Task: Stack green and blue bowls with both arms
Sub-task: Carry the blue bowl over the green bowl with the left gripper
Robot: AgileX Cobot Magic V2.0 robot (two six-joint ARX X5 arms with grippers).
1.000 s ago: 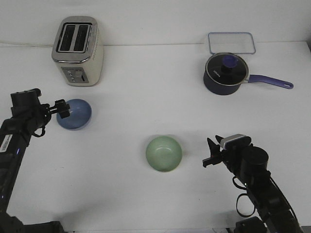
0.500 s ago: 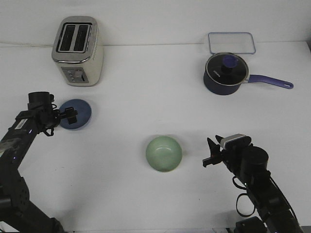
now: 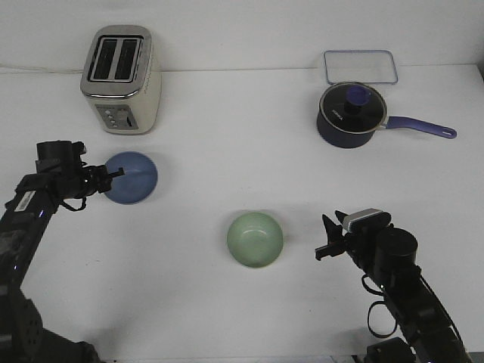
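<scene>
The periwinkle blue bowl point(image 3: 134, 178) is at the left of the white table. My left gripper point(image 3: 112, 175) is at its left rim with the fingers closed over the edge, so it holds the bowl. The pale green bowl point(image 3: 255, 239) sits upright on the table at the centre front, empty. My right gripper point(image 3: 326, 238) is open and empty, a short way to the right of the green bowl and apart from it.
A cream and silver toaster point(image 3: 121, 79) stands at the back left, behind the blue bowl. A dark navy saucepan point(image 3: 350, 115) with a purple handle and a clear rectangular tray point(image 3: 361, 66) are at the back right.
My left gripper has swung in and closed on the blue bowl's left rim, and the bowl has shifted a little to the right. The right arm and green bowl have not moved.
</scene>
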